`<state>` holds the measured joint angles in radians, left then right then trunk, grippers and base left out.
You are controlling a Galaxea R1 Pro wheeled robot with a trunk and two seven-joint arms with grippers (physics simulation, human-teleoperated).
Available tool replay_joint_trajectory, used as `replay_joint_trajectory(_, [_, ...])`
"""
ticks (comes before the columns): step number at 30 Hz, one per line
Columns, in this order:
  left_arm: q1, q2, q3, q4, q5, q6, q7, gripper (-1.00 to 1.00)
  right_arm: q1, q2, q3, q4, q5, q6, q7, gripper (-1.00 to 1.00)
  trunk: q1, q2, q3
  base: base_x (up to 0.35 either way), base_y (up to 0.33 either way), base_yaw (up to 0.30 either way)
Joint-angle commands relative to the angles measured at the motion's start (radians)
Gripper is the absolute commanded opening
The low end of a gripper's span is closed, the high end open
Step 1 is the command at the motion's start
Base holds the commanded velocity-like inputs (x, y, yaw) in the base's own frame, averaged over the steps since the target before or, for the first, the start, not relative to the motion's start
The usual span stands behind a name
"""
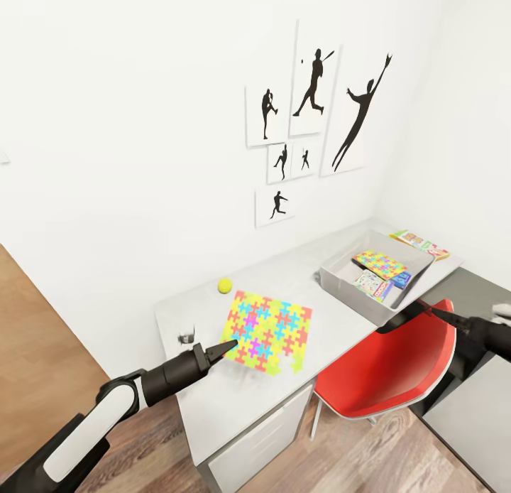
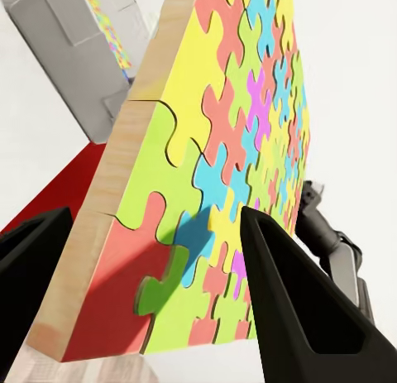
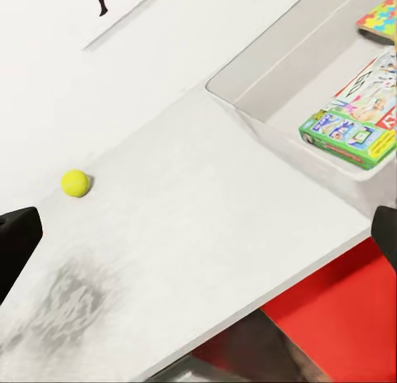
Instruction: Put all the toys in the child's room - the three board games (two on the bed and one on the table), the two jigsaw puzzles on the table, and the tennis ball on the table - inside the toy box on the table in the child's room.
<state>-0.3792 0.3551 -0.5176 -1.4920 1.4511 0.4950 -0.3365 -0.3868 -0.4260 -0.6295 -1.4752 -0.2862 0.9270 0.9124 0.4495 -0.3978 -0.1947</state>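
Observation:
A jigsaw puzzle (image 1: 270, 331) in yellow, pink, blue and green is held over the pale table (image 1: 213, 401). My left gripper (image 1: 223, 349) is closed on its near edge. In the left wrist view the puzzle (image 2: 231, 118) sits between the fingers (image 2: 298, 308). The tennis ball (image 1: 225, 285) rests just beyond the puzzle. The grey toy box (image 1: 341, 283) holds another jigsaw (image 1: 383, 263) and two game boxes (image 1: 372, 285). A third board game (image 1: 424, 244) lies on the table behind the box. My right gripper (image 1: 389, 327) hovers open near the box's front corner, facing the ball (image 3: 75, 183) and the box (image 3: 281, 60).
A red chair (image 1: 397, 365) stands tucked under the table's edge, below my right arm. A small dark object (image 1: 186, 334) sits on the table left of the puzzle. Silhouette pictures hang on the white wall. Wooden floor lies to the left.

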Motion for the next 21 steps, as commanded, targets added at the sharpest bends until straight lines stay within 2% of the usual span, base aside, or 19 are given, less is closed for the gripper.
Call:
replay_joint_trajectory(1, [-0.001, 0.001, -0.001, 0.007, 0.008, 0.004, 0.002, -1.0, -0.001, 0.014, 0.018, 0.0, 0.013, -0.004, -0.019, 1.0, 0.001, -0.002, -0.002, 0.0, 0.0, 0.0])
replay_joint_trajectory(8, [-0.001, 0.001, -0.001, 0.035, 0.008, 0.004, 0.002, -1.0, -0.001, 0.081, 0.074, 0.001, 0.06, -0.053, -0.115, 1.0, 0.001, -0.002, -0.002, 0.0, 0.0, 0.0])
replay_joint_trajectory(13, [-0.001, 0.001, -0.001, 0.038, 0.007, 0.002, 0.002, -1.0, -0.001, 0.096, 0.085, 0.001, 0.069, -0.067, -0.132, 1.0, 0.001, -0.002, -0.002, 0.0, 0.0, 0.0])
replay_joint_trajectory(21, [-0.001, 0.001, -0.004, 0.037, 0.006, -0.001, 0.002, -1.0, -0.001, 0.1, 0.088, 0.0, 0.073, -0.071, -0.137, 1.0, 0.001, -0.002, -0.001, 0.036, 0.0, -0.001])
